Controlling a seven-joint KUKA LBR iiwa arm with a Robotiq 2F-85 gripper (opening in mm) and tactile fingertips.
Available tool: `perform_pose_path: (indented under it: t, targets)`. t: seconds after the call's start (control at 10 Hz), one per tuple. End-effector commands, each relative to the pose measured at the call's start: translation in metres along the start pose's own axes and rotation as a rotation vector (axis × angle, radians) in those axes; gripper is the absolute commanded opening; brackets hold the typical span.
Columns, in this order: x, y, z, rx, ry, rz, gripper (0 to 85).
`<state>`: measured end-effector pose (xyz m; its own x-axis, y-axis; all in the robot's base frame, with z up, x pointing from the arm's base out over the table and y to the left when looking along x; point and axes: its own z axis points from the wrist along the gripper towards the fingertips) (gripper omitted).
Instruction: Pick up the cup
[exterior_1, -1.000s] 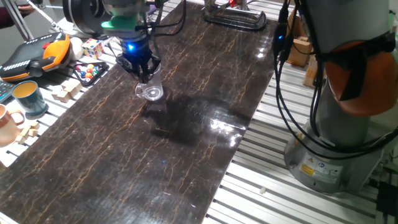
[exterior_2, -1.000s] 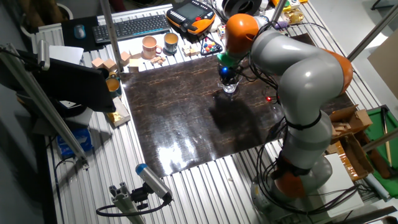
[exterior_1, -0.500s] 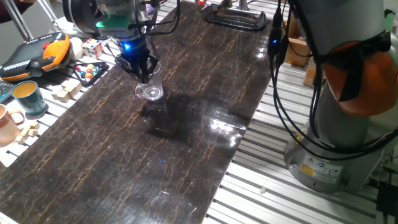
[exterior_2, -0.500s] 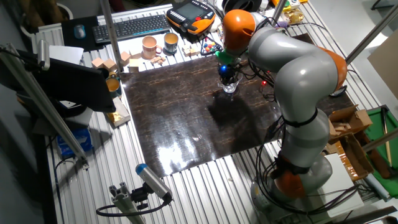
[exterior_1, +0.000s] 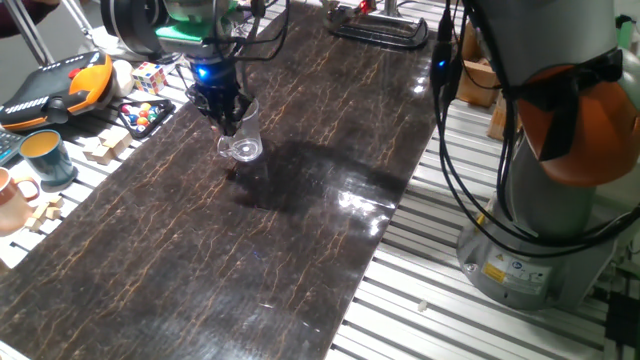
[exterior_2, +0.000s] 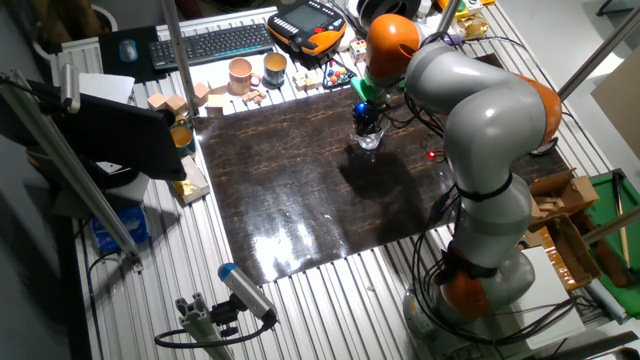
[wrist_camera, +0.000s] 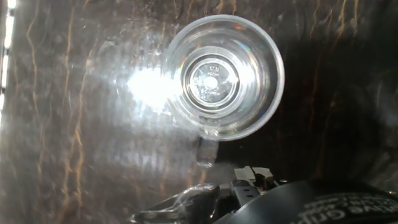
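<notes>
The cup (exterior_1: 240, 141) is a small clear glass mug standing on the dark marble-patterned table top (exterior_1: 300, 240), towards its far left. It also shows in the other fixed view (exterior_2: 369, 140). The hand view looks straight down into the cup (wrist_camera: 221, 78), with its handle (wrist_camera: 207, 151) pointing to the gripper body at the bottom edge. My gripper (exterior_1: 228, 120) hangs straight down at the cup's rim, on the handle side, with its fingers drawn together to a point. The exact contact is hidden by the glass and the fingers.
Left of the dark top stand a teal mug (exterior_1: 45, 158), a pink mug (exterior_1: 10, 200), wooden blocks (exterior_1: 105, 146), a colour cube (exterior_1: 150, 76) and an orange hand-held controller (exterior_1: 60, 85). A black frame (exterior_1: 375, 27) lies at the far end. The arm's base (exterior_1: 540, 240) stands at the right.
The arm's upper links have turned a little. The gripper and the cup have stayed at almost the same spot.
</notes>
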<state>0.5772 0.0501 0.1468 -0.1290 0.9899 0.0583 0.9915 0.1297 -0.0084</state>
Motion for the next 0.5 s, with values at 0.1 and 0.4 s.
perform_pose_path:
  t: [0.1, 0.4]
  targets:
    - [0.001, 0.005, 0.004, -0.008, -0.006, 0.028, 36.3]
    - [0.001, 0.016, 0.016, -0.020, -0.013, 0.067, 44.7]
